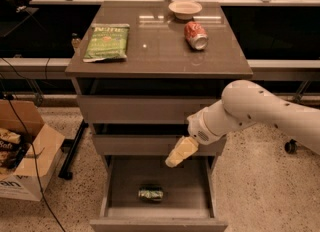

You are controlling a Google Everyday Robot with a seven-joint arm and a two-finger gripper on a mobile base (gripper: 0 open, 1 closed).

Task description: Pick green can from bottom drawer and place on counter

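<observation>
Bottom drawer (116, 188) holds sideways green can (150, 194), gripper (173, 161) above

- I see warm, dim light; my gripper (178, 152) hangs pale and well lit over the open bottom drawer (120, 191).
- Well above it, white glare streaks the glossy counter (160, 51).
- Below it, shadow dulls the green can (150, 194).

Small green metal can (150, 194), pale markings, silver ends, in grey-brown bottom drawer (159, 223); glossy grey-brown counter (160, 56); cream-yellow gripper (177, 155) on white arm (260, 111), above open drawer; flat green snack bag (106, 41), pale lettering; red soda can (195, 35); cream bowl (185, 9); speckled beige floor (260, 196)
</observation>
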